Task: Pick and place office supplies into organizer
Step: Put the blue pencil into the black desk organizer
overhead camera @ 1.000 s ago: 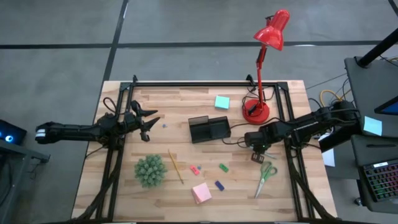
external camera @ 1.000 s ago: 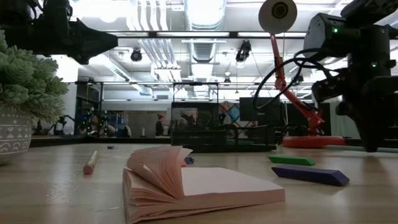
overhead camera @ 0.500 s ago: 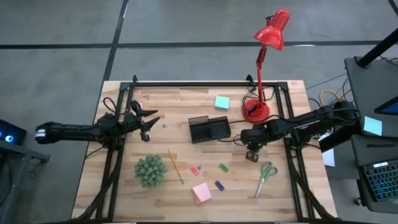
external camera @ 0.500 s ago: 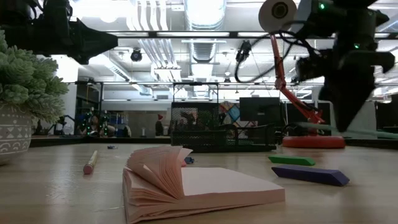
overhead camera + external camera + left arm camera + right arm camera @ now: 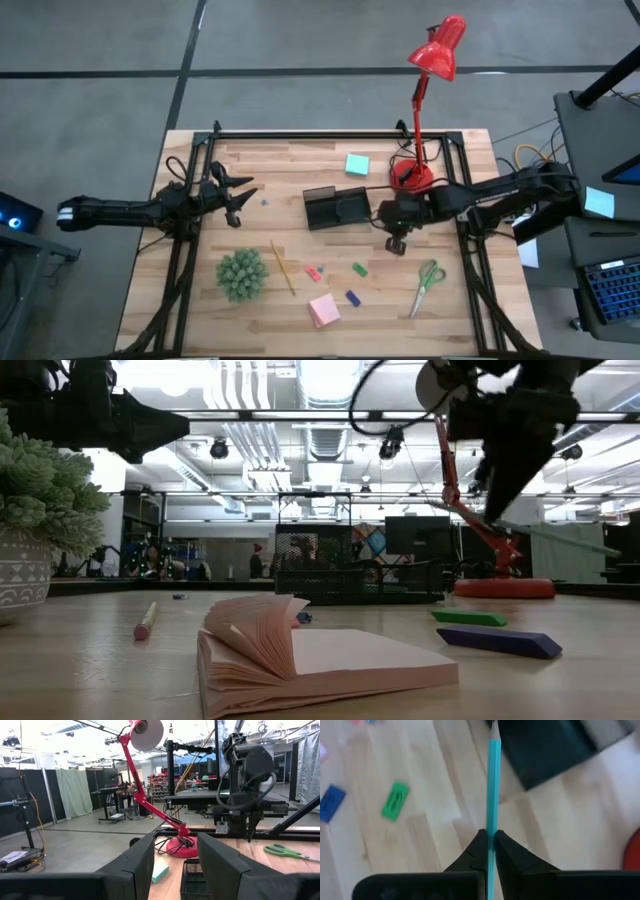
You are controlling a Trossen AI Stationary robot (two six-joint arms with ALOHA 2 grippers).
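Right gripper [image 5: 490, 836], pinched shut on a thin teal pencil [image 5: 492, 780], hangs beside the black divided organizer tray [image 5: 336, 207] (nothing visibly inside yet); scissors, erasers, pads, pencil remain scattered.

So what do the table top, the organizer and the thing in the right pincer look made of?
Table top: pale wood planks, matte, with visible grain and seams. Organizer: black; in the low view its walls look like fine wire mesh, probably metal. Right pincer is shut on a teal pencil: smooth painted shaft with a sharpened bare tip, so likely wood.
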